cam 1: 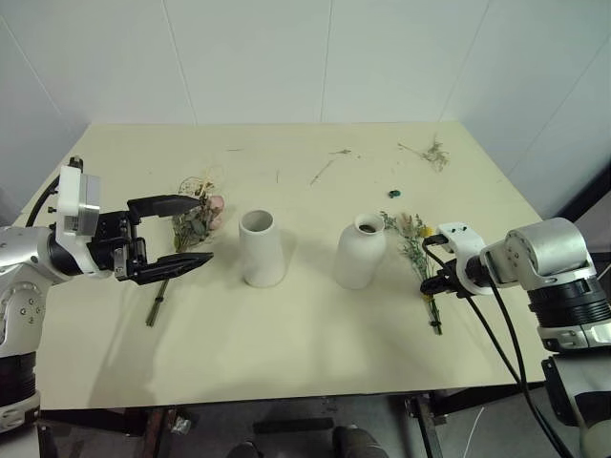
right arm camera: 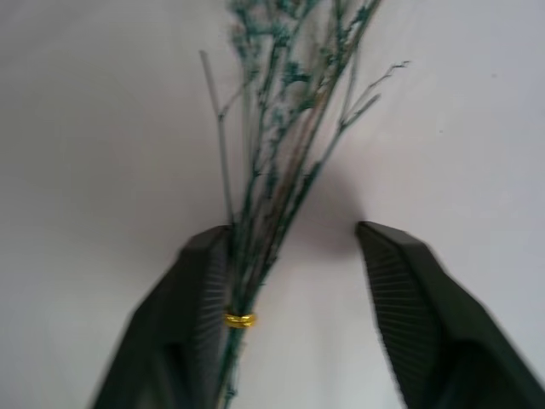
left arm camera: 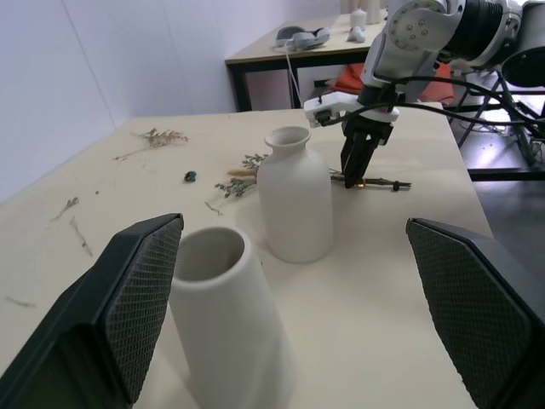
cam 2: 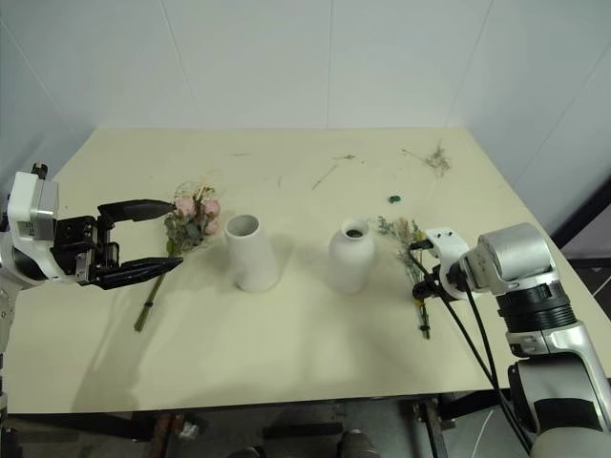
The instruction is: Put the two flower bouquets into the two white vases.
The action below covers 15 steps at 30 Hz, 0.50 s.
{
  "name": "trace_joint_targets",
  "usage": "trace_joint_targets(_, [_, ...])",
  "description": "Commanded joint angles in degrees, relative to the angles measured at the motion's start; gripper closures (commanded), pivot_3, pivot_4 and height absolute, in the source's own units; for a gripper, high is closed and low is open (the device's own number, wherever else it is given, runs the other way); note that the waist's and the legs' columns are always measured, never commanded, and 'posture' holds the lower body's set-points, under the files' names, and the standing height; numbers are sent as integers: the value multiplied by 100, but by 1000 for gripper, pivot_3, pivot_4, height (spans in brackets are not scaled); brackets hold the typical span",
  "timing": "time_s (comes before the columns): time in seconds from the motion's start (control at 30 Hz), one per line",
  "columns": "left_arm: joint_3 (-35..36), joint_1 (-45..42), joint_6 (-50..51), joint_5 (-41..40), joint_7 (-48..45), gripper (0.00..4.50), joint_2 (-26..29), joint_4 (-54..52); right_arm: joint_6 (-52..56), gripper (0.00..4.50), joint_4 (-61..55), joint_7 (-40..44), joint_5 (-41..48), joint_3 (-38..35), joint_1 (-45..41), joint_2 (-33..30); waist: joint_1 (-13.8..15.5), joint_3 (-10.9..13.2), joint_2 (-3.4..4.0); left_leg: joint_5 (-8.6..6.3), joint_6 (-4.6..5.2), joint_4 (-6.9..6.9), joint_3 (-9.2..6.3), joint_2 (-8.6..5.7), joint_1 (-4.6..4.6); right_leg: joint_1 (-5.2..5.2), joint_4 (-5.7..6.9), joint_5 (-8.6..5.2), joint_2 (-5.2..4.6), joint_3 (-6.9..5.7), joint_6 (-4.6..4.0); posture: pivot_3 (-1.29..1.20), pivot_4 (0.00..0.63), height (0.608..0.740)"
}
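The pink rose bouquet [cam 1: 196, 221] lies on the table's left part, stem toward the front edge. My left gripper [cam 1: 203, 230] hovers open above it, level, aimed at the wide-mouthed white vase [cam 1: 262, 250]. To that vase's right stands the bottle-shaped white vase [cam 1: 361, 253]. The thin green sprig bunch [cam 1: 415, 243] lies flat to the right of it. My right gripper [right arm camera: 294, 232] points down at the bunch, open, its fingers straddling the stems just above a gold band [right arm camera: 240, 319]. The stems rest against one finger, and a gap is left to the other.
Both vases stand mid-table on the pale wooden table [cam 1: 315, 343]. Loose dried sprigs [cam 1: 434, 153] lie at the far right corner, a stem bit [cam 1: 322, 172] and a small dark green object [cam 1: 395, 194] behind the vases. White walls close in behind the table.
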Motion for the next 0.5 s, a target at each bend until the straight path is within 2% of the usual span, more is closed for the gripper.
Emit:
trace_joint_targets(0.03, [19,-151,-110,27,-53,0,130,76,115,3079,-140,59,367,147,252,321,-18,-1,-1,0,0,-1,0,5,2,1,0,1,5,1,-3,0,150,740])
trace_joint_targets(0.17, [-56,-259,-154,67,-99,0,111,170,115,4306,-253,69,382,121,278,357,-9,-4,-7,-1,0,-2,0,47,6,1,-4,11,55,1,-28,0,150,740])
trace_joint_targets(0.2, [-72,-282,-164,74,-107,0,108,192,115,4491,-258,67,381,103,274,357,-1,-5,-8,-1,0,-2,-1,58,8,1,-3,13,67,1,-35,0,150,740])
trace_joint_targets(0.37, [-194,-462,-232,140,-175,0,81,350,57,4491,-407,121,330,-384,337,270,18,-5,-7,0,0,-2,0,65,15,1,1,13,76,1,-50,0,150,740])
trace_joint_targets(0.5, [-281,-658,-309,197,-279,0,85,602,-1018,4491,-677,378,350,-1161,539,143,42,2,4,-1,0,-3,1,65,6,-2,-5,13,74,1,-48,0,150,740])
